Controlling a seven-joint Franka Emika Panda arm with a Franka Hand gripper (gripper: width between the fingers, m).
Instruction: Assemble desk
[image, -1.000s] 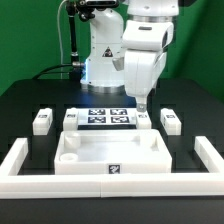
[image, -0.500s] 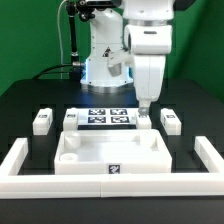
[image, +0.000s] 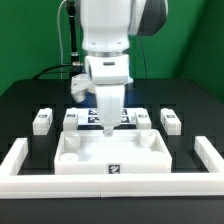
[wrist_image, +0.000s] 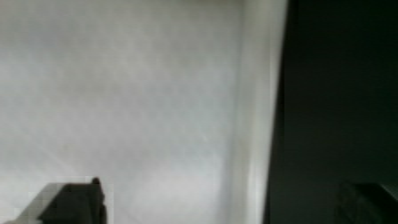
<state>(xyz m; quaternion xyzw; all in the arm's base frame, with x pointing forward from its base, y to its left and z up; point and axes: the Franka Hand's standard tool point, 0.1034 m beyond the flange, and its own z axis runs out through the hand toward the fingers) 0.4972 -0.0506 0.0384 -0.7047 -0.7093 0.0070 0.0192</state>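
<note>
Gripper (image: 108, 124) spread most of the way, jaws well apart and clamped on no part. Pointed straight down in the exterior view, hanging from the white arm (image: 108, 45) directly above it.

In the wrist view, heavily blurred: both fingertips (wrist_image: 71, 203) dark and set far apart, a pale white surface (wrist_image: 125, 100) below one, the black table (wrist_image: 338, 100) below the other. Too blurred to identify the white part.

Directly below the tip and extending toward the camera: desk top (image: 140, 152), lying flat with raised rim upward, one tag on its near wall. Tip low over the far rim, about mid-length. Unable to tell whether touching that rim.

Just behind the tip: marker board (image: 127, 119), flat on the table, its middle hidden by the gripper.

Level with the tip, in one row with the marker board, two on each side:
- Toward the exterior view's left, one leg (image: 71, 119) just beside the board's end and another leg (image: 41, 120) farther out.
- Toward the exterior view's right, one leg (image: 143, 119) just beside the board and the last leg (image: 169, 120) farther out.

All four loose, apart from the desk top.

Farthest from the gripper: white border bars (image: 20, 158) framing the work area on both sides and along the near edge.
</note>
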